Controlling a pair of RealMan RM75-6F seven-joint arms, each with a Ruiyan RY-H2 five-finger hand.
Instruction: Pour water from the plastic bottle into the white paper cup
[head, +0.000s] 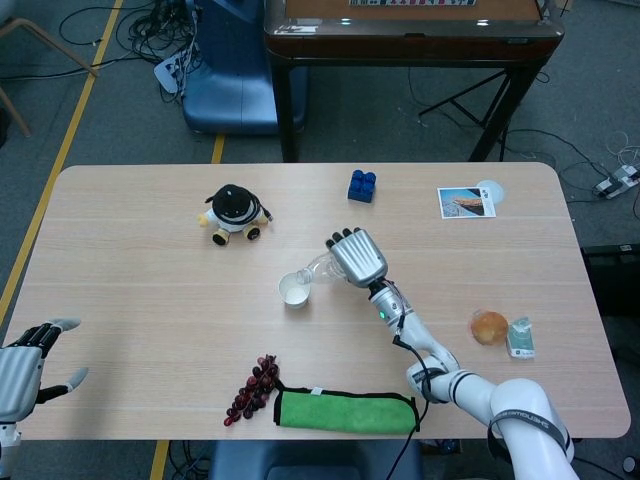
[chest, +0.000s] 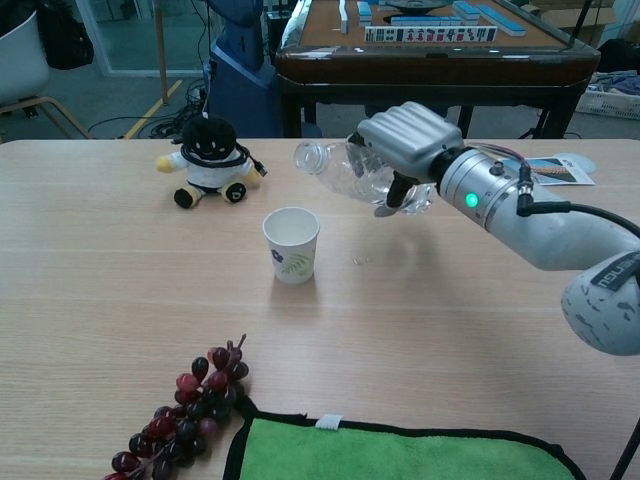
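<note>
My right hand (chest: 405, 140) grips the plastic bottle (chest: 345, 170), fingers wrapped tight; I tip slowly, mouth above the white paper cup (chest: 291, 244) at nine o'clock.

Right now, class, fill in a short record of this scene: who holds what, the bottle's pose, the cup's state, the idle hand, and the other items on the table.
holder: right hand grips the plastic bottle
bottle pose: lifted, tipped almost level, open mouth pointing toward the white paper cup
cup: upright on the table, untouched
water stream: none visible
idle hand: left hand open at the table's near left edge
other items: plush toy, grapes, green cloth, blue block, photo card
</note>
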